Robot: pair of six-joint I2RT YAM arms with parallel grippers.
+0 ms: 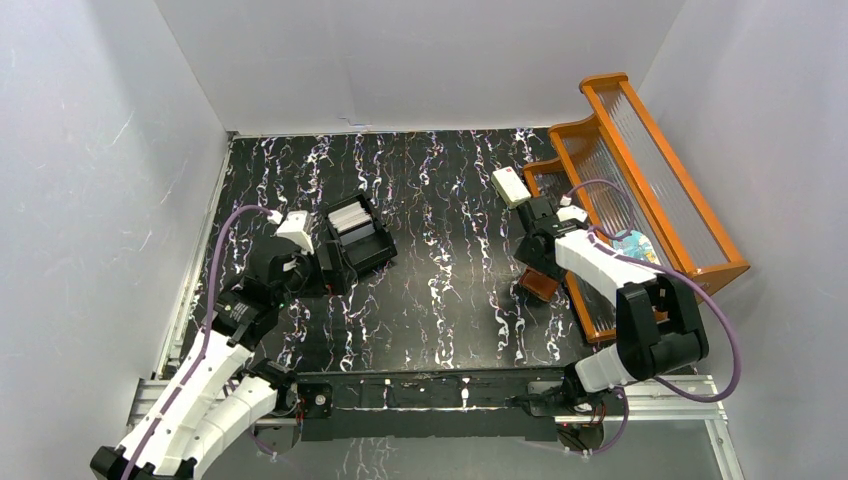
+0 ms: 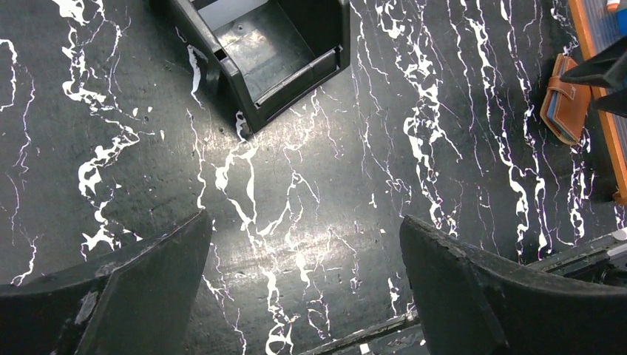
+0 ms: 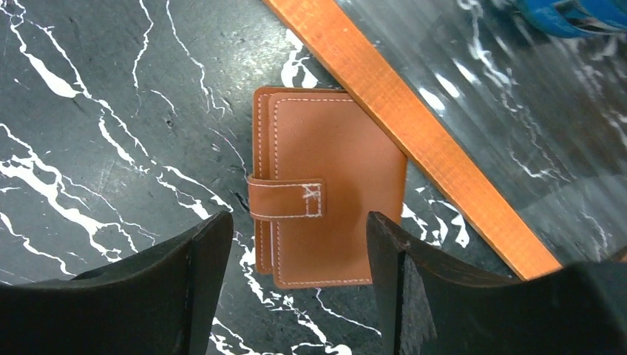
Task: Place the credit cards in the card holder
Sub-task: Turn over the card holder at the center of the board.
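Since the closed brown leather card holder (image 3: 333, 185) lies flat against the orange wooden rack (image 3: 414, 126) — long axis pointing away — the right gripper's (image 3: 297, 222) wide jaws flank its short width.

This is a robotics lab, set up as a small test cell. Plain pale wall panels (image 1: 420, 60) box in the worktop (image 1: 440, 290) on three sides. The worktop wears a black sheet veined in white, like mock marble. Along its near edge runs a metal rail (image 1: 690, 385), where two white-and-black robot arms are bolted side by side: the left arm (image 1: 200, 385) and the right arm (image 1: 600, 262). Each trails a purple cable (image 1: 737, 350). The few props are an orange rack (image 1: 650, 170) with ribbed clear panels and a black box (image 1: 372, 250), set well apart like test pieces.
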